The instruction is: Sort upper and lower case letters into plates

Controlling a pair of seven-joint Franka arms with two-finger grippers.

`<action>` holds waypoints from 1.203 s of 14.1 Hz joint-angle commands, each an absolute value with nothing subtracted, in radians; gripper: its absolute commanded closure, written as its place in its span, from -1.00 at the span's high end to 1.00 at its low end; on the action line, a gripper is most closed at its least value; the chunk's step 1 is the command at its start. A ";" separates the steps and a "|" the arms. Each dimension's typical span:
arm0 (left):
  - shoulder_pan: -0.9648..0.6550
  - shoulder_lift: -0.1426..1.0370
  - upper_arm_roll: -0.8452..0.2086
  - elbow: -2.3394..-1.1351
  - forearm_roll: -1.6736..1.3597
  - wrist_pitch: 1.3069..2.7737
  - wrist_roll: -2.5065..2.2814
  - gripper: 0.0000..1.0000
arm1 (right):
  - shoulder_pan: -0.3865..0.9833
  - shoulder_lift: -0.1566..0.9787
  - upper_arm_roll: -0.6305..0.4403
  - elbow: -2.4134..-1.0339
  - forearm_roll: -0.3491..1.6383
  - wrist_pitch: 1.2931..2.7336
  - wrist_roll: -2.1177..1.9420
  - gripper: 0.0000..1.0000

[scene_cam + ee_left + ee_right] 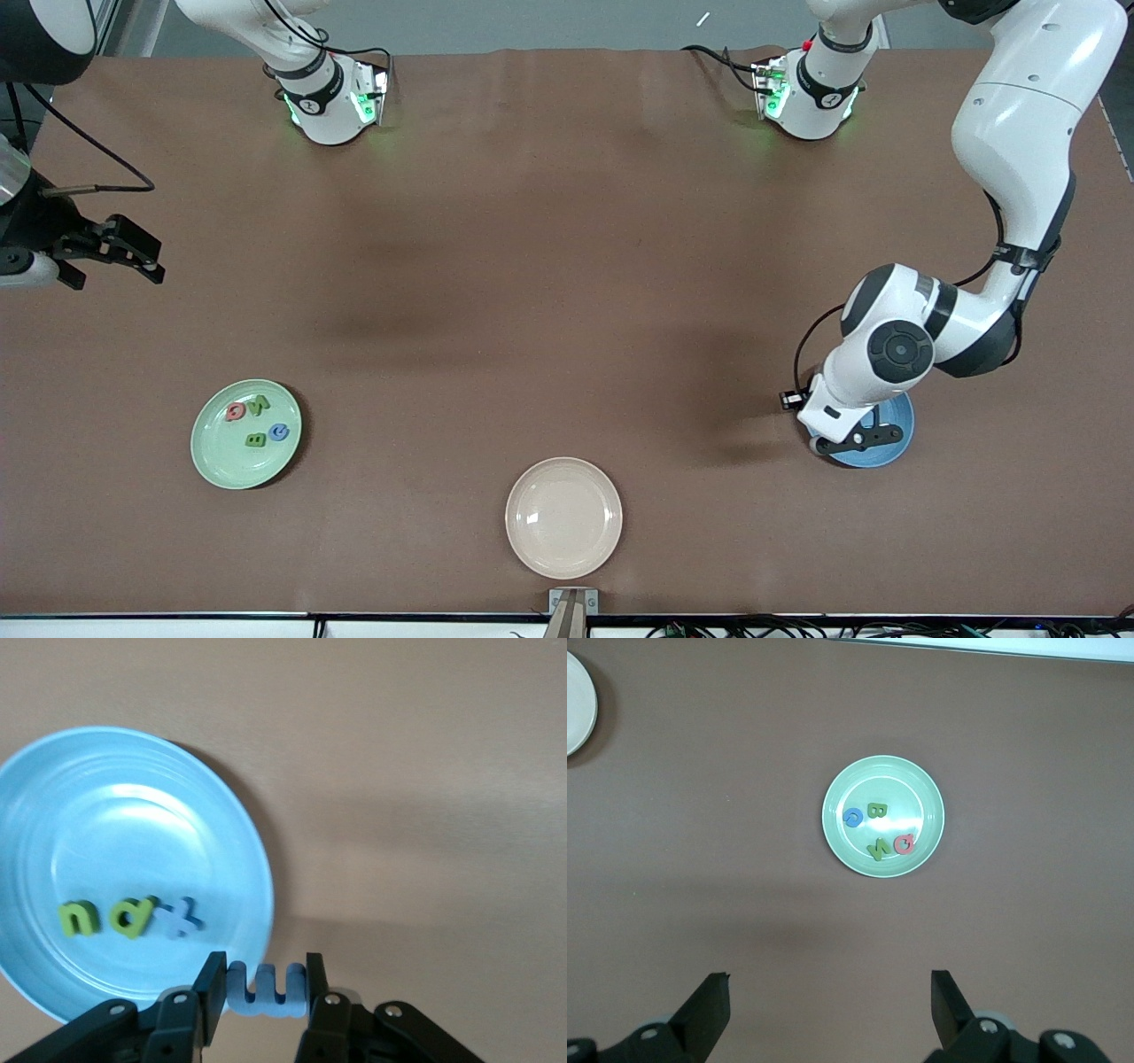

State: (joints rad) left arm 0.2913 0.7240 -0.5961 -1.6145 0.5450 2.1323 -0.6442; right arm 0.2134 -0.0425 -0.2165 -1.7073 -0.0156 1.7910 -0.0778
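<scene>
Four letters lie in the green plate (213,452); three more, n, d and t, lie in the blue plate (133,806). Left gripper (263,992) hangs over the blue plate's rim, clamped on a blue letter (266,990). Right gripper (830,1010) waits spread wide, empty, over bare table at its arm's end. Risk: released this close to the rim, the letter may land outside the plate.

Mint-green plate (221,461); blue plate (53,815); cream plate (563,517); brown table (567,266)
</scene>
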 commanded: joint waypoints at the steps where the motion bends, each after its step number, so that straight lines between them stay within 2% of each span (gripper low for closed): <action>1: 0.304 0.696 -0.600 -1.640 0.548 2.112 -0.608 -0.99 | 0.215 -0.068 -0.215 -1.720 -0.034 1.783 -0.058 1.00; 7: 0.302 0.695 -0.601 -1.649 0.548 2.100 -0.589 -0.99 | 0.206 -0.069 -0.207 -1.713 -0.034 1.781 -0.060 1.00; 8: 0.302 0.695 -0.601 -1.651 0.546 2.100 -0.588 -0.99 | 0.139 -0.068 -0.148 -1.713 -0.032 1.781 -0.060 1.00; 9: 0.302 0.695 -0.600 -1.652 0.548 2.100 -0.586 -0.99 | 0.023 -0.069 -0.017 -1.713 -0.032 1.782 -0.058 1.00; 10: 0.302 0.696 -0.601 -1.655 0.548 2.100 -0.587 -0.99 | -0.050 -0.071 0.064 -1.712 -0.032 1.781 -0.058 1.00; 14: 0.301 0.693 -0.604 -1.654 0.546 2.100 -0.591 -0.99 | -0.074 -0.067 0.074 -1.659 -0.032 1.779 -0.069 1.00; 17: 0.298 0.686 -0.612 -1.655 0.543 2.079 -0.600 -1.00 | -0.092 -0.064 0.074 -1.579 -0.032 1.660 -0.067 1.00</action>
State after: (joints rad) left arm 0.2993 0.7233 -0.6065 -1.6327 0.5450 2.1077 -0.6022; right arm -0.0545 -0.0517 0.0518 -1.6249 -0.0219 1.7379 -0.0745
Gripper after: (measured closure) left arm 0.595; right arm 0.000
